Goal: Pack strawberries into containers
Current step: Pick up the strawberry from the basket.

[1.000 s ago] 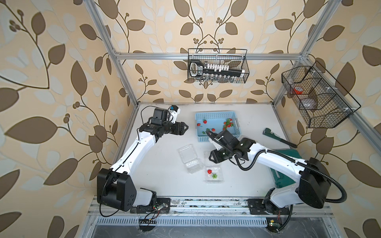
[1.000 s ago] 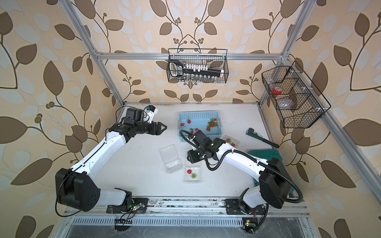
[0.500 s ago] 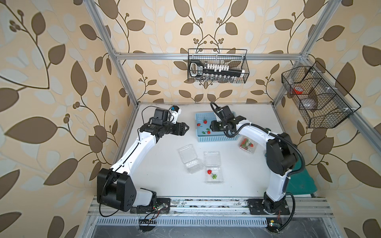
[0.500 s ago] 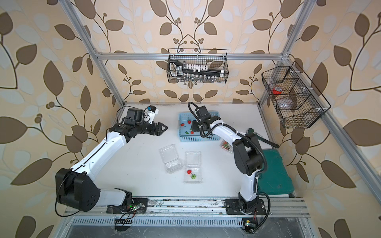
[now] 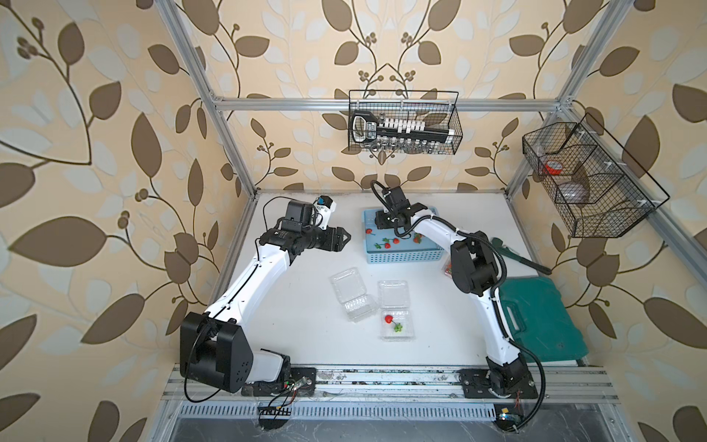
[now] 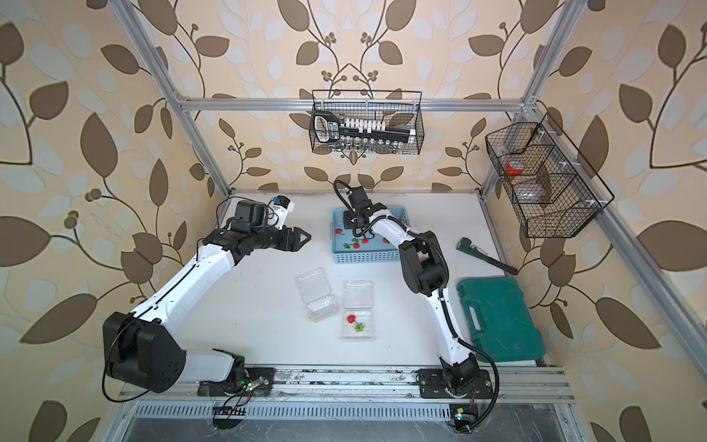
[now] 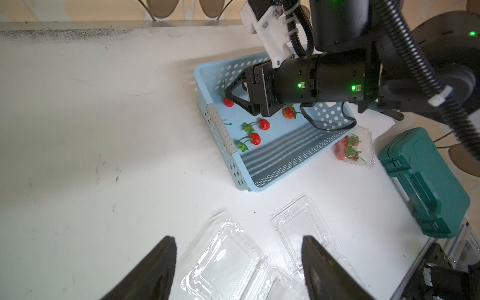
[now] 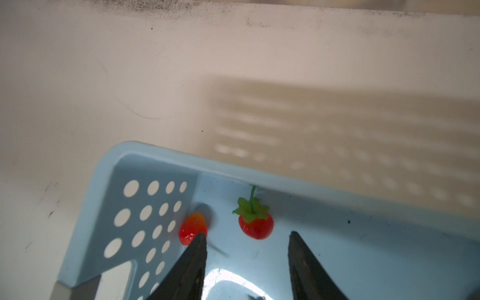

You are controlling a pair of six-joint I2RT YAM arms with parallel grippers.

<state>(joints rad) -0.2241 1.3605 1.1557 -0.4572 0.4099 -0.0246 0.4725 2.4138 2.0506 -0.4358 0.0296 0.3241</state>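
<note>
Right gripper [image 8: 247, 233] had swung back into the basket [image 8: 155, 153], spread and empty, strawberry [image 8: 255, 226] just ahead: next pick due.

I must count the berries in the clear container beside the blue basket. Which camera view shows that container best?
The left wrist view: the container lies unhidden beside the blue basket, several strawberries inside. In both top views the right arm covers nearly all of it. The right wrist view misses it.

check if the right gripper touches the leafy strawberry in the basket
Apart. Right wrist view shows gaps either side of the leafy strawberry, inside the open right gripper.
</note>
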